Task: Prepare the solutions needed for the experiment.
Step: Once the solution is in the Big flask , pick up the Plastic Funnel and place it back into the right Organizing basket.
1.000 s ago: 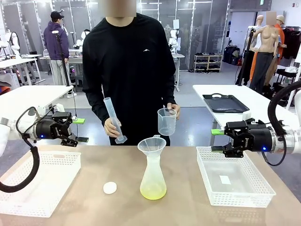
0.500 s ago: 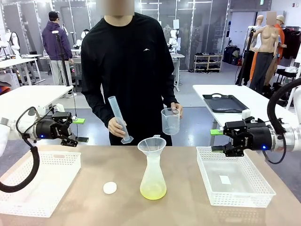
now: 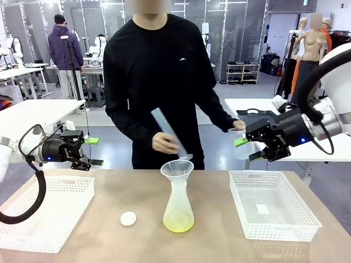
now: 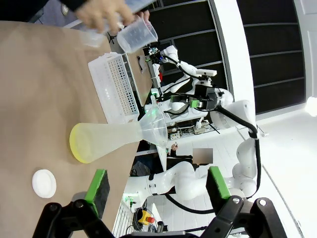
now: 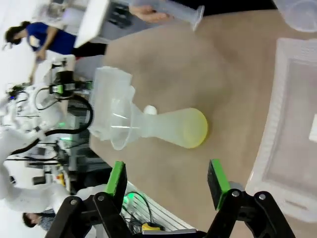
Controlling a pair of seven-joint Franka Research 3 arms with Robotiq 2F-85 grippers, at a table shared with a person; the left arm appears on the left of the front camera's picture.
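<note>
Right fingers [image 3: 240, 142] rose, spread, masking person's blurred beaker [image 4: 137, 35]; left fingers [image 3: 92, 141] likewise spread.

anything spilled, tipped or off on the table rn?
Nothing stands out. The flask stands upright mid-table with the funnel seated in its neck. The yellow-green liquid is all inside, with no puddle on the table. The white disc lies flat beside the flask, not touching it.

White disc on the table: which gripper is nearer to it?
The left. The left gripper hovers by the left basket's far corner, up and left of the white disc. The right gripper hangs high beyond the flask, above the right basket's far edge.
</note>
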